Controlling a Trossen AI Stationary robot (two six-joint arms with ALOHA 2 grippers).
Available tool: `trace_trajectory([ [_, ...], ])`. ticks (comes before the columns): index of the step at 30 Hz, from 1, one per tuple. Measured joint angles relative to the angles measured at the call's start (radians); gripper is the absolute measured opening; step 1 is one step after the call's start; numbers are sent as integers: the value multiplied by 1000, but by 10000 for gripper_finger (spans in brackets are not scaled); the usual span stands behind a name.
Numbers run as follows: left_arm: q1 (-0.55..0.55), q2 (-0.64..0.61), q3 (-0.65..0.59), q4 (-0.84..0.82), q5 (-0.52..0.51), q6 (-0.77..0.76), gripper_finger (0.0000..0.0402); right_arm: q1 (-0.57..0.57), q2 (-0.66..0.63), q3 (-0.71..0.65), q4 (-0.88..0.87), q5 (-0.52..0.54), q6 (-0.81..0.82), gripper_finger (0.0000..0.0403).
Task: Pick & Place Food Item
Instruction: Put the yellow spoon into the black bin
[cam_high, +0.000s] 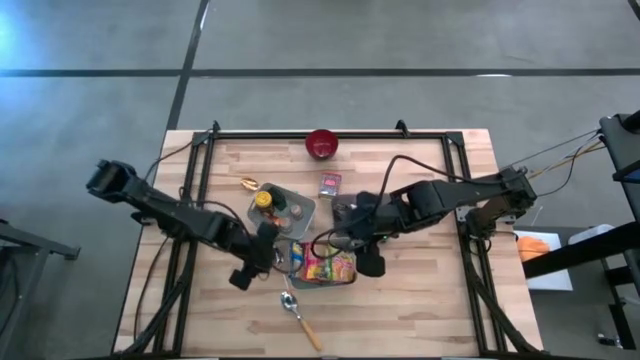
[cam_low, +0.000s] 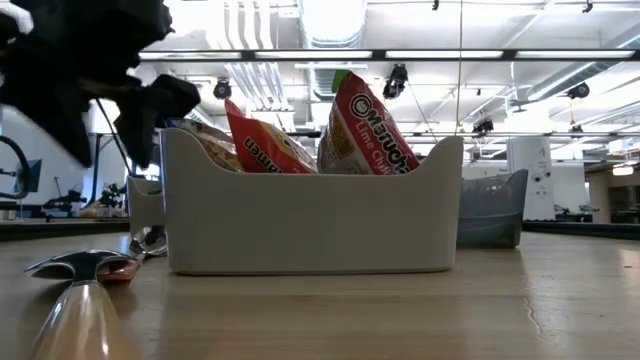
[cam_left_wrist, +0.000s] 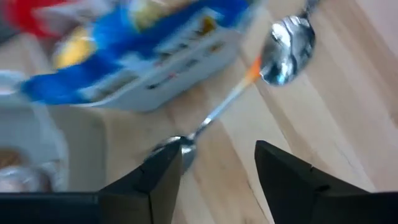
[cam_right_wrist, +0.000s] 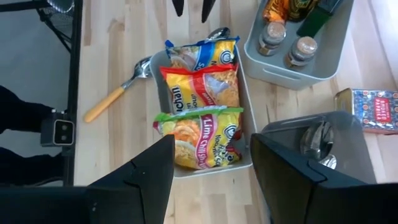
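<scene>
Three ramen packets (cam_right_wrist: 200, 109) stand side by side in a white bin (cam_high: 322, 266) near the table's middle: a blue-and-yellow one (cam_left_wrist: 124, 46), a red-and-yellow one (cam_right_wrist: 200, 84) and a green-topped one (cam_low: 368, 125). My left gripper (cam_left_wrist: 217, 168) is open at the bin's left end, low over the table. Its fingers also show in the right wrist view (cam_right_wrist: 193, 7). A metal utensil's end (cam_left_wrist: 179, 145) lies right by one finger; whether they touch, I cannot tell. My right gripper (cam_right_wrist: 211, 171) hangs open above the bin's right end with nothing between its fingers.
A spoon with a pale handle (cam_high: 297, 312) lies in front of the bin. A grey tray of bottles and jars (cam_high: 280, 205) and a second grey bin (cam_right_wrist: 323, 140) stand behind it. Farther back lie a small box (cam_high: 330, 185) and a red bowl (cam_high: 322, 145).
</scene>
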Motion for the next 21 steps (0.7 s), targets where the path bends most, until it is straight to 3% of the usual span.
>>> trace_trajectory([
  [6, -48, 28, 0, 60, 0, 14, 211, 23, 0, -1, -4, -1, 24, 208],
  [10, -56, 12, 0, 78, 2, -78, 211, 33, 5, -3, -5, -25, 85, 208],
  [16, -61, -1, -5, 45, 16, -417, 211, 64, 39, -19, 33, -29, 569, 208],
  [21, -115, -6, -6, 63, 23, -498, 211, 133, 69, -43, 180, 7, 793, 208],
])
